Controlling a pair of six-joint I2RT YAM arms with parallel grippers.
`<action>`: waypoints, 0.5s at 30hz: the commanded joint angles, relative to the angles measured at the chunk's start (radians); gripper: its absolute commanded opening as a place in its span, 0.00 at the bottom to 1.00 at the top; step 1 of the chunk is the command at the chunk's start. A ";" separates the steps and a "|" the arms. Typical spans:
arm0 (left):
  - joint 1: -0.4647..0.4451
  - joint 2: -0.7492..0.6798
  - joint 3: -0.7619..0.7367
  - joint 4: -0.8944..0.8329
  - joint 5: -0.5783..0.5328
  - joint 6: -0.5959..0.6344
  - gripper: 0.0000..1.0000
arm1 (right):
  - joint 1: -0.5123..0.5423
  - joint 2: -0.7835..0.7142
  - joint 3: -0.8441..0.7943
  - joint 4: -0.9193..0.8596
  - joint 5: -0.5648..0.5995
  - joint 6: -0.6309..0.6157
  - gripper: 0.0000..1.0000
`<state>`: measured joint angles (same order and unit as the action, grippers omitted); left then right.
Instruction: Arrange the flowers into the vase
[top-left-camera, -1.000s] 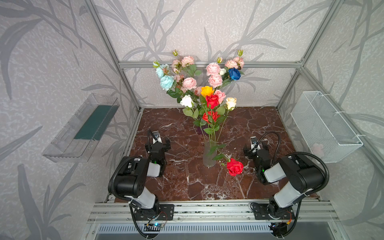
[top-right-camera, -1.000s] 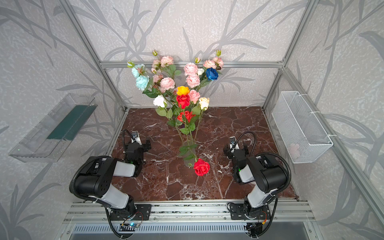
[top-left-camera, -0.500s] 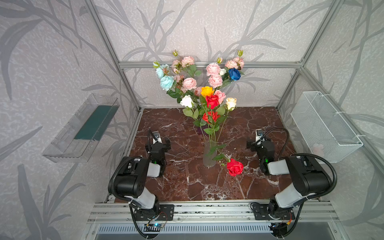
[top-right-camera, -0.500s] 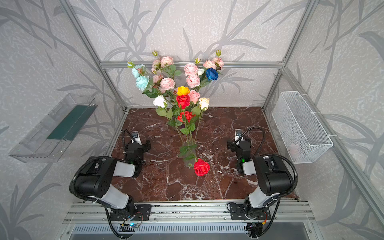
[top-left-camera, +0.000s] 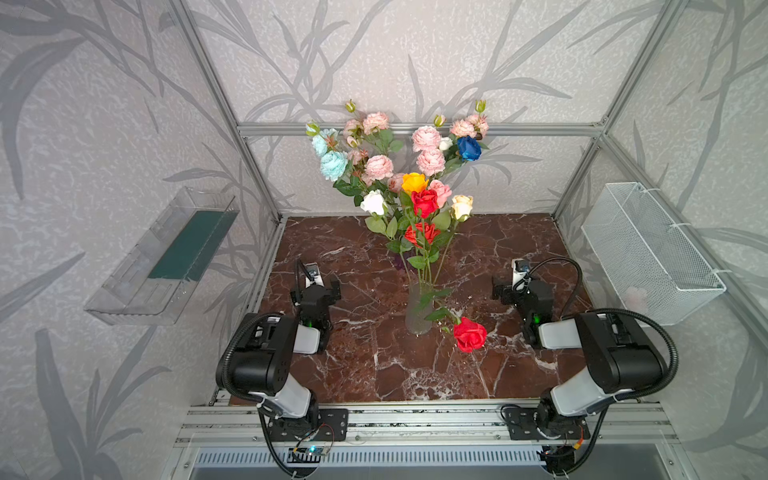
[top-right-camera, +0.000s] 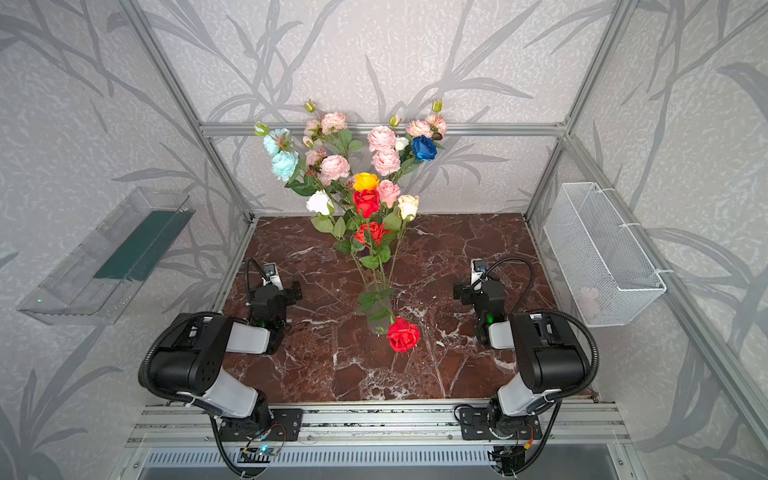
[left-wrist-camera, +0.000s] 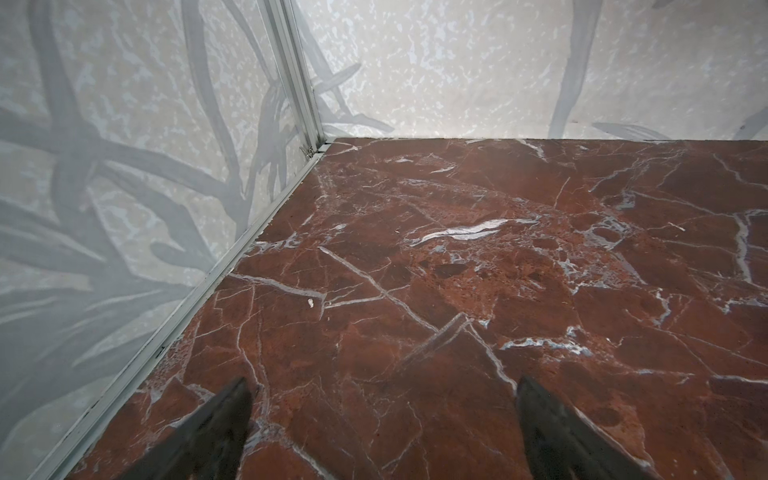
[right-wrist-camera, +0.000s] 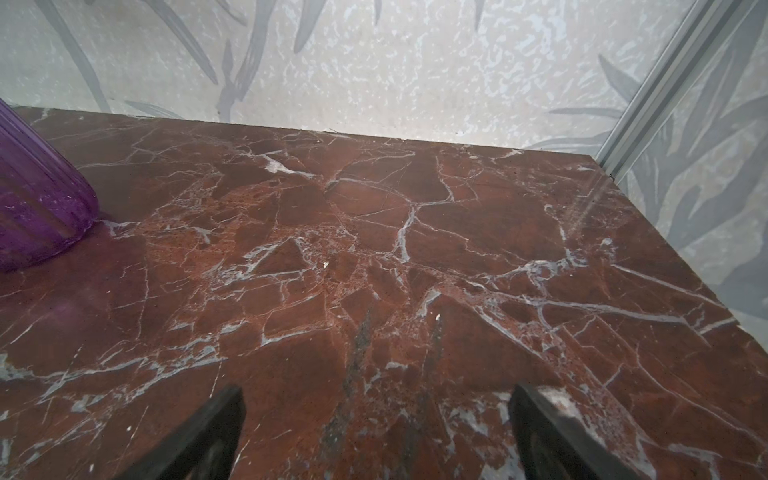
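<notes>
Top views: flowers (top-left-camera: 424, 203) all stand in two vases (top-left-camera: 419, 309), midway between left jaws and right jaws, well apart from both. One red rose (top-right-camera: 403, 334) droops low over the clear vase's rim. No loose stems on the desk (top-right-camera: 332, 374); I judge arranging finished.
Left wrist: jaws spread wide, empty, bare desk ahead.
Right wrist: same; vase (right-wrist-camera: 37, 195) beside, untouched.

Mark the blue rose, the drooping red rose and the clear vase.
blue rose (top-left-camera: 468, 148): in a top view, bloom centre.
drooping red rose (top-left-camera: 469, 334): in a top view, bloom centre.
clear vase (top-left-camera: 415, 323): in a top view, lower glass wall.
</notes>
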<state>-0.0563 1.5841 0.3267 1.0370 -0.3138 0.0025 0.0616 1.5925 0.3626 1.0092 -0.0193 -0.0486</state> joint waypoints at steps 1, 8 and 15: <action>0.030 -0.008 0.038 -0.049 0.065 -0.018 0.99 | 0.001 -0.007 0.006 -0.016 -0.049 -0.007 0.99; 0.077 -0.018 0.052 -0.100 0.200 -0.038 0.99 | 0.007 -0.007 0.012 -0.028 -0.053 -0.018 0.99; 0.078 -0.018 0.051 -0.098 0.199 -0.035 0.99 | 0.009 -0.007 0.012 -0.029 -0.051 -0.018 0.99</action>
<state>0.0170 1.5826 0.3626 0.9424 -0.1326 -0.0296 0.0658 1.5925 0.3626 0.9710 -0.0628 -0.0570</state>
